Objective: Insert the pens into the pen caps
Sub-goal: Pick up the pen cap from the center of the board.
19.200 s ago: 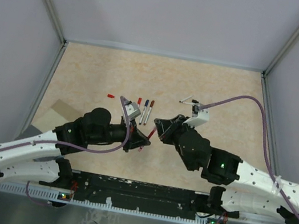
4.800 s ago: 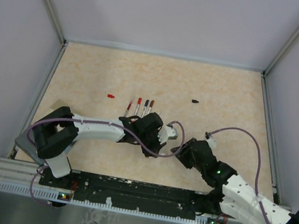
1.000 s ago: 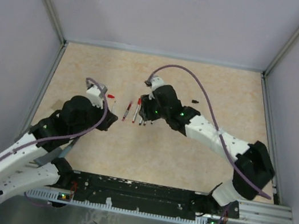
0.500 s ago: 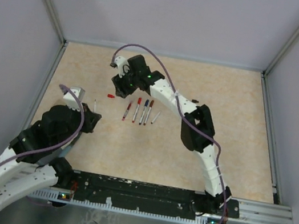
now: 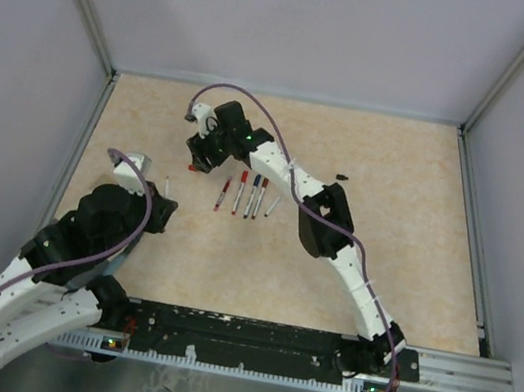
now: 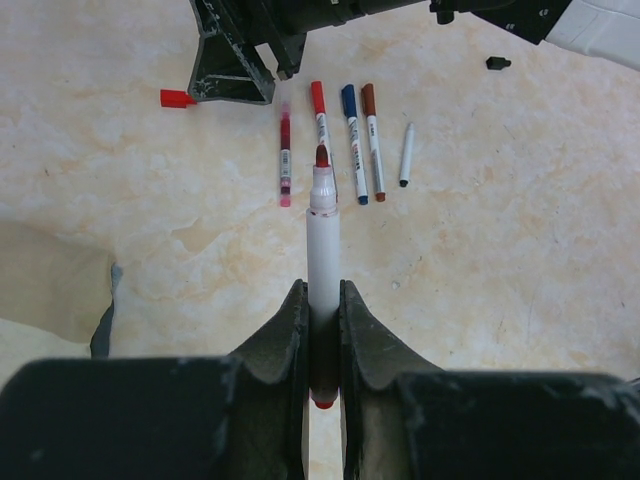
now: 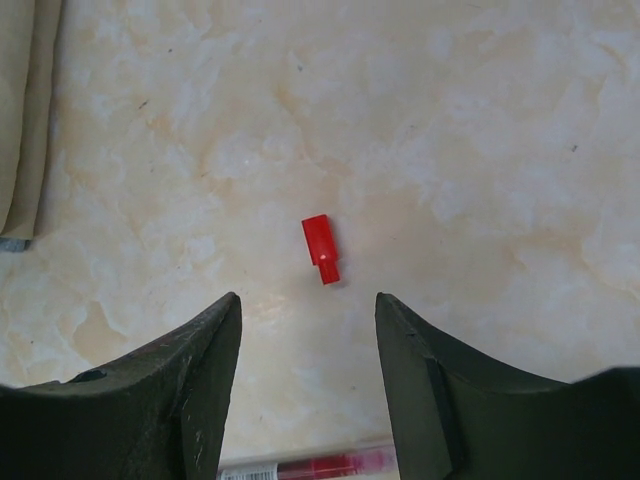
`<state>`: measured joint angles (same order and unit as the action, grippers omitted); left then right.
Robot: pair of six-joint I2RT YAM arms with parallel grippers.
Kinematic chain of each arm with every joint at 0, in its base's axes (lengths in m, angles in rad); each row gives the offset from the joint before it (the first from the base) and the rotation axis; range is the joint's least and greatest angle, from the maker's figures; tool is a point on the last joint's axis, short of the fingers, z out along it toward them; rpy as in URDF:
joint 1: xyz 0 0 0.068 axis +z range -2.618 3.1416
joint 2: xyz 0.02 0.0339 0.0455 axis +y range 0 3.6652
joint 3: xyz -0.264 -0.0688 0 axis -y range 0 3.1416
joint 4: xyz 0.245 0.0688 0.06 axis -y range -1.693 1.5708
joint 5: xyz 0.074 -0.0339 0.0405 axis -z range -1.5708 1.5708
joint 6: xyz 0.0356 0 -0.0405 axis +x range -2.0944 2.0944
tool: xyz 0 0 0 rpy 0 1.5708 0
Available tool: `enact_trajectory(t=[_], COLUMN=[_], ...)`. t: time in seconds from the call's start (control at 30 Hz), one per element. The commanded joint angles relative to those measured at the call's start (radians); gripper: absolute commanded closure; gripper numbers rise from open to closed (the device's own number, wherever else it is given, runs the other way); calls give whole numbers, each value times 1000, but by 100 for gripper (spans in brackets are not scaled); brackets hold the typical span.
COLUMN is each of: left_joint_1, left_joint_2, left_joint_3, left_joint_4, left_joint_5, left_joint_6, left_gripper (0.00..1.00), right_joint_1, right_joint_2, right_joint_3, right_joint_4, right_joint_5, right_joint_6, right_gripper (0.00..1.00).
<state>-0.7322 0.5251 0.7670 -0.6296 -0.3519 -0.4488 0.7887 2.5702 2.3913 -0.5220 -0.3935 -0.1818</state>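
My left gripper (image 6: 322, 290) is shut on a white pen (image 6: 322, 230) whose bare red tip points away from me. In the top view that pen (image 5: 166, 184) sticks out at the left. Several pens lie in a row: a pink-red one (image 6: 285, 160), a red one (image 6: 320, 115), a blue one (image 6: 353, 140), a dark-red one (image 6: 372, 140) and an uncapped black-tipped one (image 6: 406, 155). A red pen cap (image 7: 321, 248) lies flat just ahead of my right gripper (image 7: 308, 297), which is open above the table with nothing between its fingers. A black cap (image 5: 341, 178) lies far right.
A tan sheet (image 6: 50, 290) lies on the table at the left, its edge also in the right wrist view (image 7: 20, 120). The right arm (image 5: 278, 163) arches over the back of the pen row. Grey enclosure walls (image 5: 71, 10) surround the table.
The right arm swung from the pen row to the back left, over the red cap, and its jaws widened. The left arm drew back to the left, now gripping its pen.
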Motion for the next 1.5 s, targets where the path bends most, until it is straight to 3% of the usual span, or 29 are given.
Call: enact_trajectory(t=[0.0,0.27,0.73,1.2,1.47], left_joint_1=[3,4,3,4,4], left_joint_2=[3,12,23,20,-30], left_joint_3=[-15,-18,-27,-32,-35], left_joint_4=[16,26,42,47,56], left_joint_5=[-7,4,21,21,14], left_joint_6=[-1,5,17,19,19], left_gripper=[100,100,100,100,100], right_joint_1=[13,27,53,96,109], right_joint_2=[31,110,168,139,-27], right_joint_3=[58,117,121,45,-58], right_joint_4=[136,204,185,129,204], right_joint_5=[25,98,135,240,160], right_joint_6=[31,49,34,-22,103], right_gripper=[44,44,48,89,100])
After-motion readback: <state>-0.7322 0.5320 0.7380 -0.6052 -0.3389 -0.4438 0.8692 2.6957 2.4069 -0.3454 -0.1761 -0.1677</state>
